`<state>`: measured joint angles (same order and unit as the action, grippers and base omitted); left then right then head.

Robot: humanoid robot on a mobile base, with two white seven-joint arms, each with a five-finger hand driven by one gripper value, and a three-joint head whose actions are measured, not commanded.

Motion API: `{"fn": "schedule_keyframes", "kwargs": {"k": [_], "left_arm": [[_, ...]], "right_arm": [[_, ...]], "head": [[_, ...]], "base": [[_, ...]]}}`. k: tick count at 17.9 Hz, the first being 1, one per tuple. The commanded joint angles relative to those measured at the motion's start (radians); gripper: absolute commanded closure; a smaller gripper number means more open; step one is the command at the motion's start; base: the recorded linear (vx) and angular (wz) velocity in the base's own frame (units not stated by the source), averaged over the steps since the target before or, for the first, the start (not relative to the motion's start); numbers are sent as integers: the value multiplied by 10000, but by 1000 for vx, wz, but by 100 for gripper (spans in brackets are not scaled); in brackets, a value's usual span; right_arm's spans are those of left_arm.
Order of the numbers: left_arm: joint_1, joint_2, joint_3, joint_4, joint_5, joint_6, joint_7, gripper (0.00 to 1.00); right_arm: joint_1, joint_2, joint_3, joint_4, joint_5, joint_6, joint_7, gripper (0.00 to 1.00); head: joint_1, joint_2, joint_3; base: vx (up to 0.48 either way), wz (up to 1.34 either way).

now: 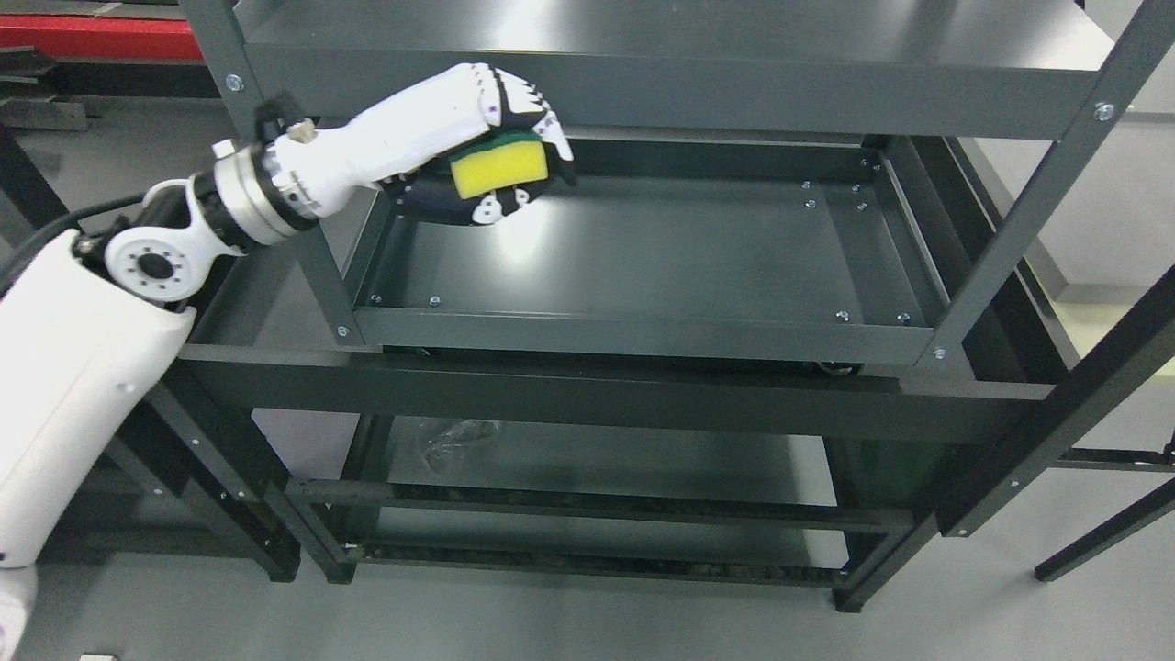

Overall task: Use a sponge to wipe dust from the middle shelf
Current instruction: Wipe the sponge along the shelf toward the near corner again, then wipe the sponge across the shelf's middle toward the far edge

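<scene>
My left hand [509,156] reaches in from the lower left, white with black-tipped fingers, and is shut on a yellow sponge [498,168] with a green scouring top. The hand holds the sponge in the air in front of the rack, clear of the middle shelf [643,257], a dark grey metal tray with raised edges. The sponge does not touch the shelf surface. The right arm does not show.
The hand covers part of the top shelf's front edge. Upright posts stand at the front left [317,266] and the front right [1028,211]. A lower shelf [597,459] carries a crumpled clear plastic piece [454,439]. Grey floor lies around the rack.
</scene>
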<state>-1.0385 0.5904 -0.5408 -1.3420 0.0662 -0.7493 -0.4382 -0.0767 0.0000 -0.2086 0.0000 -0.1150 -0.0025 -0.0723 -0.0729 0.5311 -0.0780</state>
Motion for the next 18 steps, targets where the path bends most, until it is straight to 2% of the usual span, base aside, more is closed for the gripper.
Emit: {"fn": "schedule_keyframes", "kwargs": {"k": [1,4,6,9,10,14,18], "left_arm": [[1575,3006,3638,-1566,1100,-54,-265,94],[2590,3605,5020,-1598,1835,-192,-769,93],[2989,3683,5833,-1537,2189,-193,-1199,93],[3206,3378,6159,-1537,2954,-208,-1140,93],[3206,3042,6144,-1537,3292,-208,-1125,93],[2794,253,5442,-1841,3786,-208,-1109,95],[2010,-2769,2422,-2304,3649,-208,-896,100]], "right_arm": [[0,-175,0,-175,0,730,2,0],[0,-175,0,-175,0,730,2,0],[0,-175,0,-175,0,730,2,0],[0,-175,0,-175,0,730,2,0],[0,-175,0,-175,0,745,2,0],[0,-175,0,-175,0,730,2,0],[0,-175,0,-175,0,730,2,0]], "head": [[0,0,0],[0,0,0],[0,0,0],[0,0,0],[0,0,0],[0,0,0],[0,0,0]], "base": [[0,0],[0,0],[0,0],[0,0],[0,0],[0,0],[0,0]]}}
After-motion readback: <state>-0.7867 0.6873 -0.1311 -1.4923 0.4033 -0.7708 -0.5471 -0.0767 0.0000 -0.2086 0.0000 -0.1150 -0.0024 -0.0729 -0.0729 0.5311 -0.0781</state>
